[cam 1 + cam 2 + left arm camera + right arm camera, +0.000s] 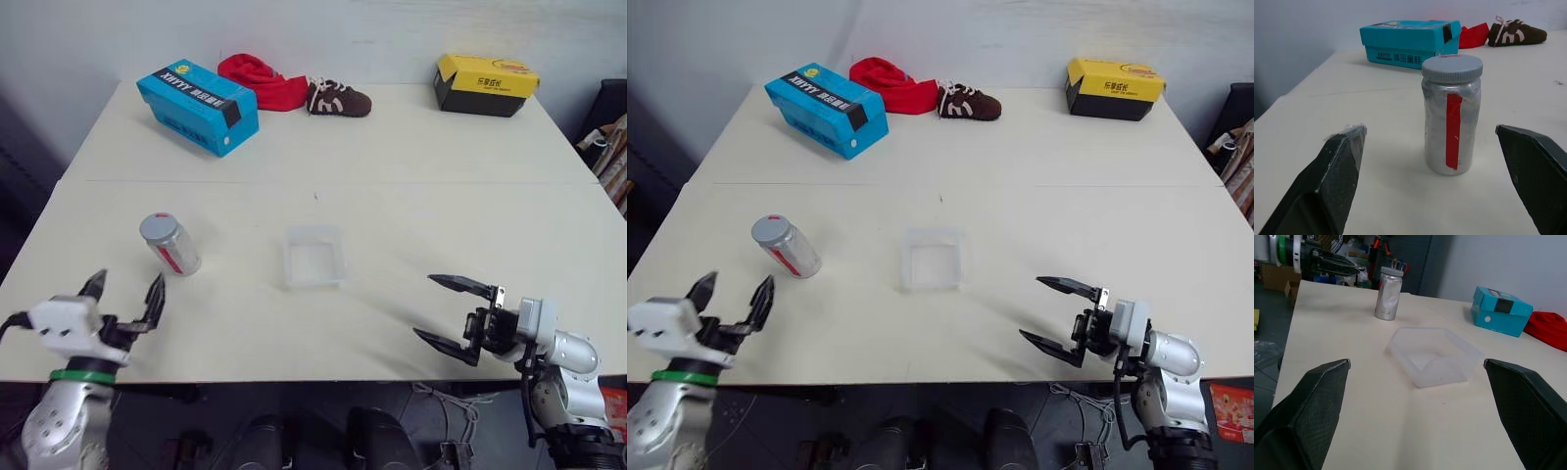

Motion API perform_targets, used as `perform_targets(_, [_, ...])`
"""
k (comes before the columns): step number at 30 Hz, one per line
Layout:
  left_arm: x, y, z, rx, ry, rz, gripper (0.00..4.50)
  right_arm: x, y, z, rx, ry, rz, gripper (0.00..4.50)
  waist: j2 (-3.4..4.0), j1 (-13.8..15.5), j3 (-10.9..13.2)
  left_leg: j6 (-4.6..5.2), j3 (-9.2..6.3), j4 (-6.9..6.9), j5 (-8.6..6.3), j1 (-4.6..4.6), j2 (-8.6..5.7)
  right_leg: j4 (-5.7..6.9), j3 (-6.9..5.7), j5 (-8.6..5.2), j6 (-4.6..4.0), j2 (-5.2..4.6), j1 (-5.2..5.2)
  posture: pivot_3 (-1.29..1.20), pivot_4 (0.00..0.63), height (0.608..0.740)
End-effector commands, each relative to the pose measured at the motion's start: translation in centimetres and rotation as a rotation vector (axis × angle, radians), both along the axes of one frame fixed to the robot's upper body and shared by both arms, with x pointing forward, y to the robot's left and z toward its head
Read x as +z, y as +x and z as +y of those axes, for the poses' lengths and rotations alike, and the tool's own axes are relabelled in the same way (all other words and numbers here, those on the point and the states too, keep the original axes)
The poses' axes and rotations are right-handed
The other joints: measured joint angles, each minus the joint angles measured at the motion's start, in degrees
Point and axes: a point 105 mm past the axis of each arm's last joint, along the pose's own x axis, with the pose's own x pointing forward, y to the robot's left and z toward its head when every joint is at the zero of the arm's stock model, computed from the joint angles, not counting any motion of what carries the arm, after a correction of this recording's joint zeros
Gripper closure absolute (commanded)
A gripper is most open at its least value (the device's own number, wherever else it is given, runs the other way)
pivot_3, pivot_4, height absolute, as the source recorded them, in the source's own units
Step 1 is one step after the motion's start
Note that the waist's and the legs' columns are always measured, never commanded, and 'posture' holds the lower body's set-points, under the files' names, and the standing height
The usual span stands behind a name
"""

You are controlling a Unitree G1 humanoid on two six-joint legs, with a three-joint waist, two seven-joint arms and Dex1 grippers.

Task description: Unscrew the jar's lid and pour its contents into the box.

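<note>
Left claw (124, 288) stood wide and empty just short of the jar (170, 244), upright on the table (392, 157) with lid (158, 226) on, left of the box (314, 256); right claw (453, 313) gaped too; an off-centre close could topple it.

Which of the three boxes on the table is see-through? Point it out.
The clear box at the table's middle, an open shallow tray between the grippers. The blue carton and the yellow carton at the far edge are opaque and closed.
</note>
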Motion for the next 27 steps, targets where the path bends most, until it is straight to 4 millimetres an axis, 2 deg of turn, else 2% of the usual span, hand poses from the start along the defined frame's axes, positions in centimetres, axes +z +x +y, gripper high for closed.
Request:
perform_targets(1, [0.4,1.4,-0.7,0.018,0.014,-0.006,0.02,-0.2,-0.7,-0.5,-0.004,0.007,-0.038,0.0,0.0,0.01,0.0,-0.01,0.0,0.0,0.01,0.0,0.0,0.07,-0.01,0.0,0.0,0.01,0.0,0.0,0.15,0.74])
perform_targets(6, [0.4,3.0,-1.9,-0.015,0.001,-0.019,0.02,-1.4,-1.7,-1.0,-0.03,0.006,-0.031,0.0,0.01,0.0,0.0,-0.01,0.01,0.0,0.0,0.01,-0.01,0.2,-0.01,0.0,0.0,0.0,0.0,0.0,0.15,0.74])
perform_targets(24, [0.4,8.6,-2.2,-0.035,0.034,-0.043,0.02,-2.0,-2.2,-0.8,-0.092,0.002,-0.027,0.0,0.01,0.14,0.0,-0.27,0.01,0.0,-0.06,0.1,0.0,0.21,0.02,-0.01,-0.02,-0.03,0.01,0.0,0.15,0.74])
perform_targets(27, [0.5,9.0,-2.2,-0.043,0.042,-0.051,0.6,-1.7,-2.1,-0.8,-0.105,0.005,-0.036,0.0,0.01,0.14,0.0,-0.09,0.01,0.0,0.05,0.1,0.0,0.27,-0.01,-0.01,-0.02,-0.03,0.01,0.0,0.15,0.74])
